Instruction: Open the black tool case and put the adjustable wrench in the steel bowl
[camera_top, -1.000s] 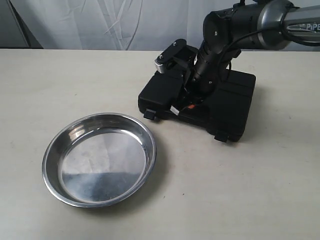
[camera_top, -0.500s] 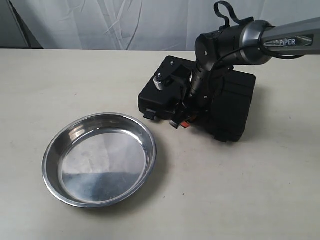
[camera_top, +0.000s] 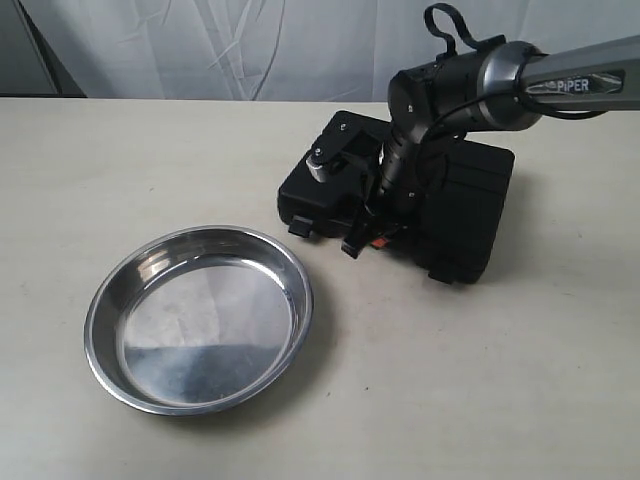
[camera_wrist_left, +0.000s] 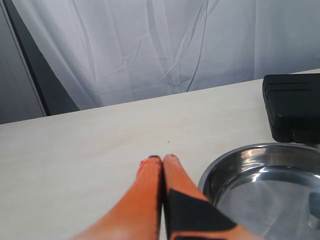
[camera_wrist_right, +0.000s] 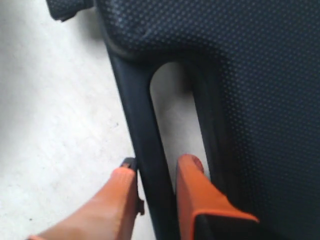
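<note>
The black tool case (camera_top: 470, 205) lies closed on the table, its two latches facing the front. My right gripper (camera_top: 365, 240) is down at the case's front edge between the latches. In the right wrist view its orange fingers (camera_wrist_right: 159, 166) straddle the thin bar of the case's handle (camera_wrist_right: 145, 130), one fingertip inside the cut-out and one outside, both pressed against the bar. The adjustable wrench is hidden. The steel bowl (camera_top: 200, 318) sits empty at the front left. My left gripper (camera_wrist_left: 162, 160) is shut on nothing, well above the table.
A white curtain (camera_top: 250, 45) hangs behind the table's far edge. One corner of the case (camera_wrist_left: 292, 107) shows beyond the bowl in the left wrist view. Bare table (camera_top: 480, 380) lies in front of the case.
My right gripper came down from over the case's lid to its front edge and settled on the handle bar. The bowl has not moved.
</note>
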